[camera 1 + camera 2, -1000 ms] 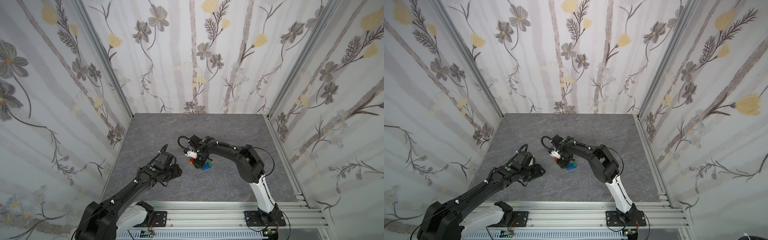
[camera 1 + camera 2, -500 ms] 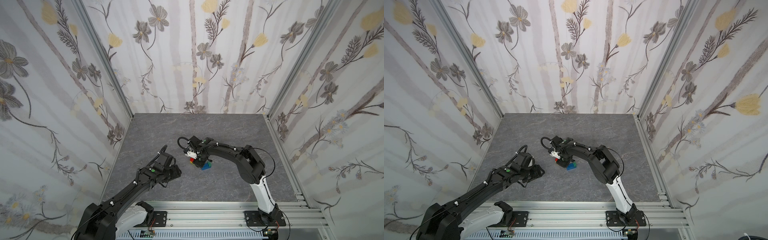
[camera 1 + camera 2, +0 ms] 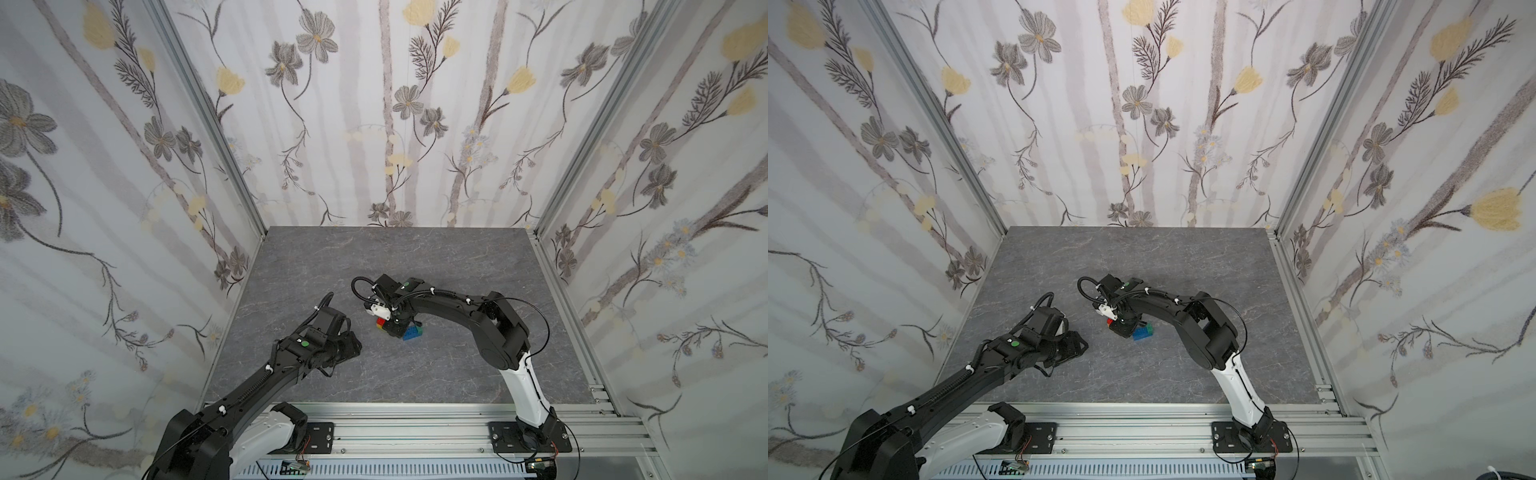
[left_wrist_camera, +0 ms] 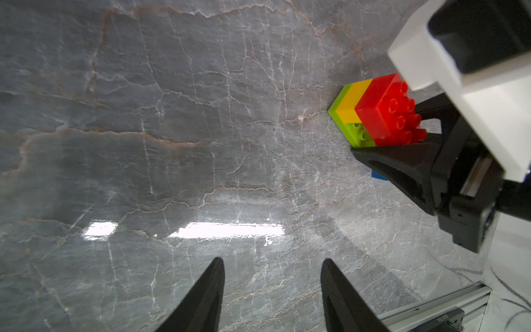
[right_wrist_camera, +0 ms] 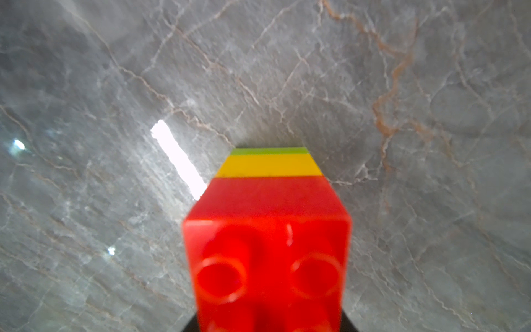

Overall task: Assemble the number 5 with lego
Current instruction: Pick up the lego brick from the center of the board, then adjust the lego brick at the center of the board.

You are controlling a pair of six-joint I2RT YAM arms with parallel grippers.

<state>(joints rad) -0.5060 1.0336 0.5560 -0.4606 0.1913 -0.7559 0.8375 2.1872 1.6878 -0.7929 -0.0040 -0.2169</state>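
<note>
A lego stack sits on the grey marble table (image 3: 415, 266), with the red brick (image 4: 382, 109) on top, studs showing. Below it come a yellow brick (image 4: 352, 100) and a lime-green brick (image 4: 356, 132). My right gripper (image 4: 396, 129) comes down from above and is shut on the stack's sides. Its wrist view is filled by the red brick (image 5: 267, 244), with the yellow brick (image 5: 268, 165) beyond. A blue brick (image 3: 411, 332) shows beside the right gripper (image 3: 392, 326); how it joins is hidden. My left gripper (image 4: 273, 260) hangs open over bare table, left of the stack.
Floral fabric walls (image 3: 374, 124) close the table on three sides. An aluminium rail (image 3: 415, 428) with both arm bases runs along the front edge. Bare marble lies behind the stack and to the right of the right arm (image 3: 498, 328).
The right gripper's jaws have closed in on the stack. Both arms have barely moved, and the left gripper has kept its opening.
</note>
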